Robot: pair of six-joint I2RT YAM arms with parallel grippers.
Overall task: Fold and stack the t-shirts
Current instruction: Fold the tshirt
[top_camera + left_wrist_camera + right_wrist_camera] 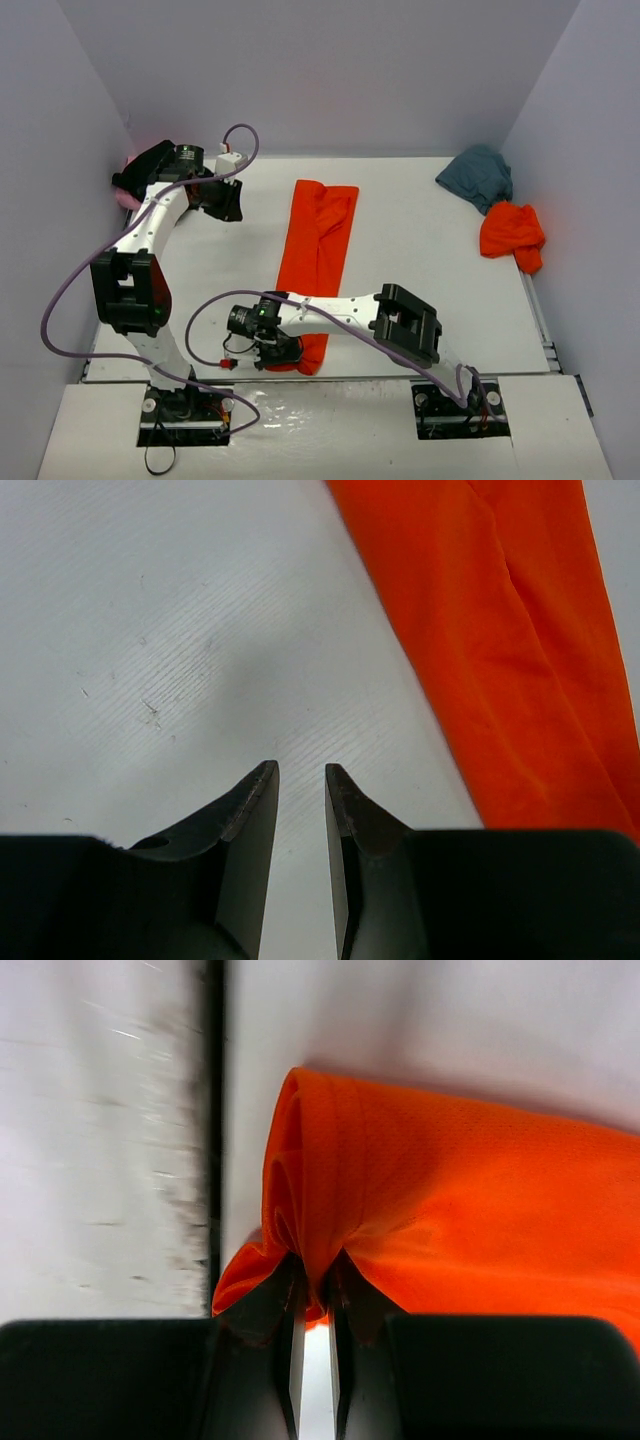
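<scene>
Orange-red t-shirt (450, 1190) hem pinched between the right jaws.

The table (420, 270) holds a long orange t-shirt (318, 245) (folded narrow), a teal-grey t-shirt (477, 174) and an orange heap (512, 234).

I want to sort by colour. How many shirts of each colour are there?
Orange-red: 2 (long folded orange-red shirt, crumpled orange-red shirt)
Teal-grey shirt: 1
Black shirt: 1
Pink shirt: 1, mostly hidden
Total: 5

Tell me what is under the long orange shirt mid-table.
Only bare white table shows around the long orange t-shirt; the cloth covers whatever lies beneath. The right gripper pinches its near end.
</scene>
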